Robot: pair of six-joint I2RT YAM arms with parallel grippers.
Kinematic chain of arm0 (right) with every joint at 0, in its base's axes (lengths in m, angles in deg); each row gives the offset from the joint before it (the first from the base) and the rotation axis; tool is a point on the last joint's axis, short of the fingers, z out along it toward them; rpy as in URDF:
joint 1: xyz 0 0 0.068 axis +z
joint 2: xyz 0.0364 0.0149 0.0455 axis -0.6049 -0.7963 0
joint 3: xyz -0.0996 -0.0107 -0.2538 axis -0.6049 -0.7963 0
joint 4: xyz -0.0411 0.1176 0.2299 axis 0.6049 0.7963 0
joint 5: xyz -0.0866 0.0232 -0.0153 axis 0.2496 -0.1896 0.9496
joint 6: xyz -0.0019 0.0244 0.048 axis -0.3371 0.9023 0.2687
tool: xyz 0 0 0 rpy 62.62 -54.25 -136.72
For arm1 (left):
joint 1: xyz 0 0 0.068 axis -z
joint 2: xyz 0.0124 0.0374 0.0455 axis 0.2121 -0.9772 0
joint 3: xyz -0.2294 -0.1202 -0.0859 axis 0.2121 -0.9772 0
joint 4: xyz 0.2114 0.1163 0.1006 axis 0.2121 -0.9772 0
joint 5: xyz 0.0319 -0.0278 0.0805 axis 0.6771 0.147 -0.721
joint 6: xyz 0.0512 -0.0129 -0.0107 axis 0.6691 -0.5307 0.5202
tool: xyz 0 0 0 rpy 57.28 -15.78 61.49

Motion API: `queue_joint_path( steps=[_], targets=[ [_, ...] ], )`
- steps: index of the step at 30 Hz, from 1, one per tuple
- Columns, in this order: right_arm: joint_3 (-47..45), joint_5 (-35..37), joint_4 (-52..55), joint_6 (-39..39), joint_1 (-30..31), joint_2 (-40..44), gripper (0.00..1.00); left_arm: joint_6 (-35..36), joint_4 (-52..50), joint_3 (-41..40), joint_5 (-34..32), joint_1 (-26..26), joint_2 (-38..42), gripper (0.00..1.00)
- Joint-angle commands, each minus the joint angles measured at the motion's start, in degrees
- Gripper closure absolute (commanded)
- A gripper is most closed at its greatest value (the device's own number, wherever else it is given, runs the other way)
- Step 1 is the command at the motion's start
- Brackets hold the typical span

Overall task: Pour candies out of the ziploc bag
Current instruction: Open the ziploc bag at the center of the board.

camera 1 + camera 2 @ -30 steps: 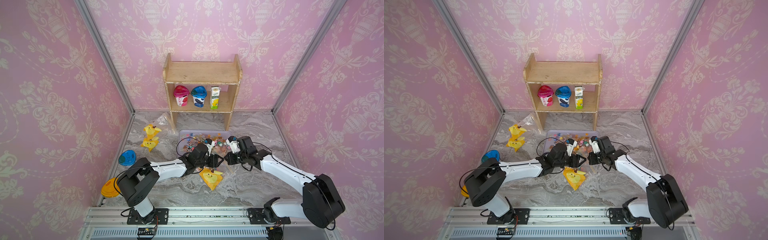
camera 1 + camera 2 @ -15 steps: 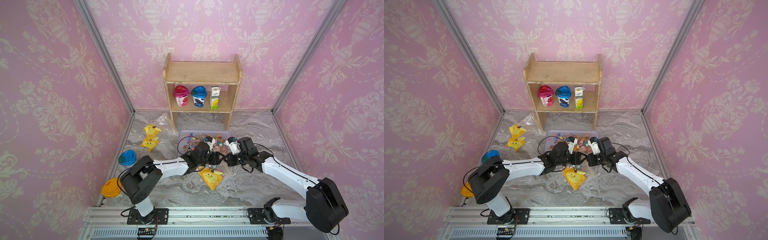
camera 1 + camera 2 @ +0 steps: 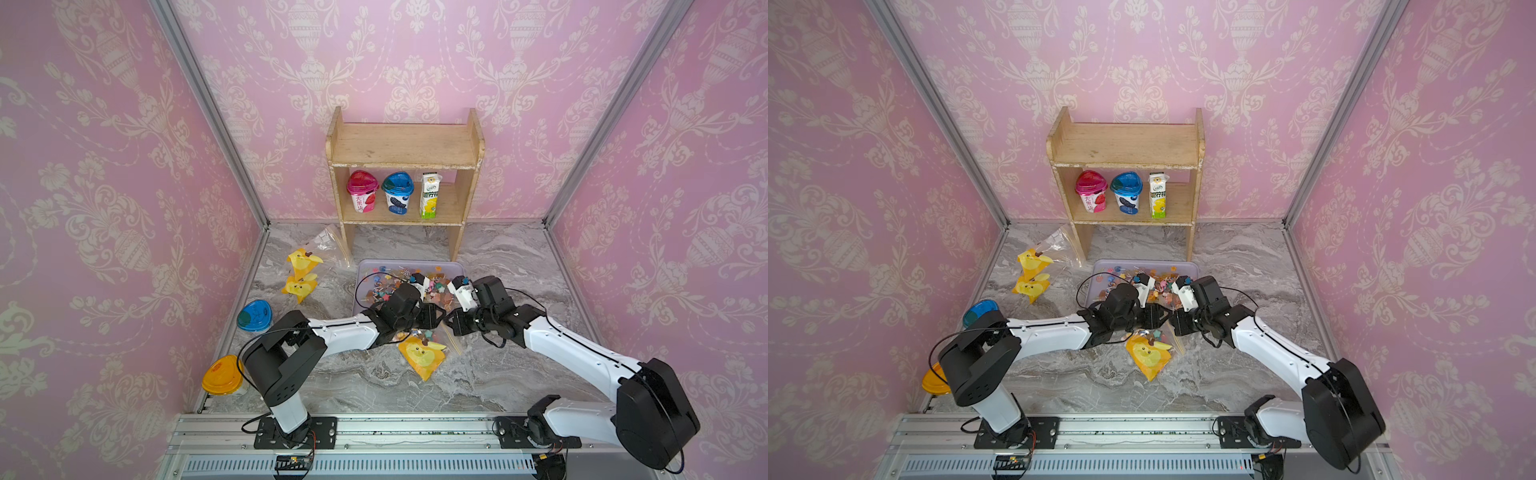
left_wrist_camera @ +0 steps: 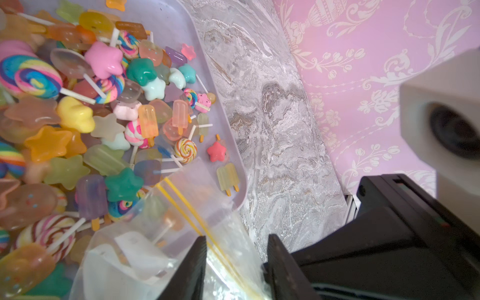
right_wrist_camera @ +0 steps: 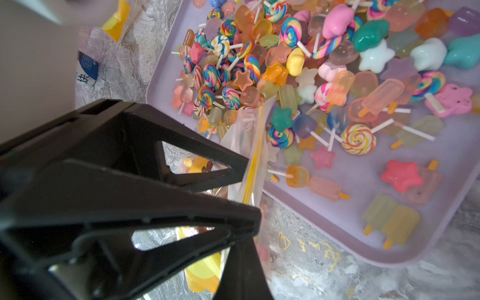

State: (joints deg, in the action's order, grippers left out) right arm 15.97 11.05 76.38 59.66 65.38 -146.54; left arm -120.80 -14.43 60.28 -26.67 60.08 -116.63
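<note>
The ziploc bag (image 3: 422,353) (image 3: 1148,353) is clear with a yellow duck print and hangs just in front of the lilac tray (image 3: 361,266). Its yellow-striped mouth (image 4: 181,207) (image 5: 246,124) lies over the tray's rim. My right gripper (image 3: 451,322) (image 5: 241,259) is shut on the bag's edge. Facing it, my left gripper (image 3: 436,318) (image 4: 237,259) has its jaws apart, with the zip edge running between them. Many candies (image 3: 386,286) (image 4: 104,104) (image 5: 311,65) fill the tray: swirl lollipops, stars and ice-lolly shapes. A few candies show through the bag's film.
A wooden shelf (image 3: 405,166) at the back holds two yoghurt cups and a carton. Two more yellow duck bags (image 3: 301,272) lie left of the tray, with an empty clear bag (image 3: 328,241) behind them. A blue cup (image 3: 254,316) and an orange cup (image 3: 222,374) stand by the left wall.
My left gripper has come closer to the right one, and its jaws have narrowed around the bag's mouth. The right gripper has kept its hold.
</note>
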Motion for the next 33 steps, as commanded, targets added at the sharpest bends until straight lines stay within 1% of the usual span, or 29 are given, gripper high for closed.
queue_joint_path(
  steps=[1,6,8,17,30,33],
  targets=[
    [0.4,0.7,-1.0,0.6,0.5,1.7,1.00,0.3,-3.4,1.7,0.4,0.2,-0.1,0.71],
    [0.6,1.9,-0.8,0.9,0.7,2.5,1.00,0.5,-5.2,0.9,0.1,0.2,1.0,0.93],
    [0.6,2.9,-0.5,1.1,0.7,2.7,1.00,0.5,-5.5,0.4,-0.4,0.2,1.7,1.00],
    [1.8,9.1,1.5,1.7,0.7,2.6,1.00,0.2,-6.3,-1.6,-1.7,0.7,4.8,1.00],
    [1.5,17.4,1.8,2.8,0.7,3.8,1.00,-0.3,-7.2,-4.9,-2.8,1.3,8.2,1.00],
    [1.5,17.3,1.6,3.2,0.4,3.4,1.00,-0.9,-7.2,-5.8,-2.6,1.5,8.6,1.00]
  ],
)
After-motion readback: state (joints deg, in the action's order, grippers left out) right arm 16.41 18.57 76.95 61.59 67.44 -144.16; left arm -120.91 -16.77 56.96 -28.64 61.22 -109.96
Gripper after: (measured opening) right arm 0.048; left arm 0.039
